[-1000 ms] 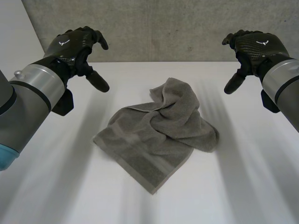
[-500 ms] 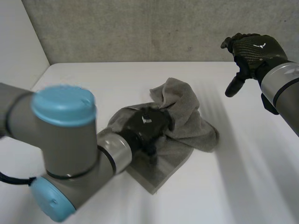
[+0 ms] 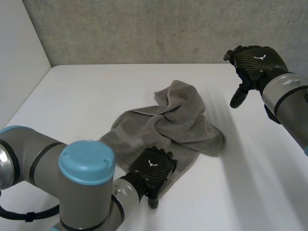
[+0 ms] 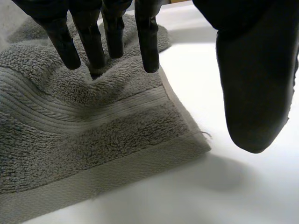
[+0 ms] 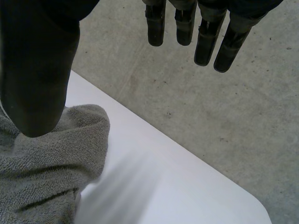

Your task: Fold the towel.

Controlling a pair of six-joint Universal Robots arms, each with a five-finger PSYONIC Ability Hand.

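Note:
A grey towel [image 3: 168, 126] lies crumpled in the middle of the white table [image 3: 72, 96]. My left hand [image 3: 153, 167] rests low over the towel's near corner, open. In the left wrist view its fingers [image 4: 96, 42] press into the towel [image 4: 70, 126] just behind the banded hem, and its thumb [image 4: 254, 88] hangs over bare table beside the corner. My right hand [image 3: 252, 62] hovers open in the air beyond the towel's far right side. In the right wrist view its fingers [image 5: 205, 37] and thumb [image 5: 37, 74] are spread, with the towel's bunched end [image 5: 51, 158] under the thumb.
A grey concrete wall [image 3: 159, 29] stands behind the table's far edge. A white panel [image 3: 19, 57] borders the table on the left. My left arm's elbow [image 3: 86, 187] sits low at the near left of the table.
My left arm has swung down from high at the left, and its hand has slid back across the towel to the near corner. My right hand has dipped slightly.

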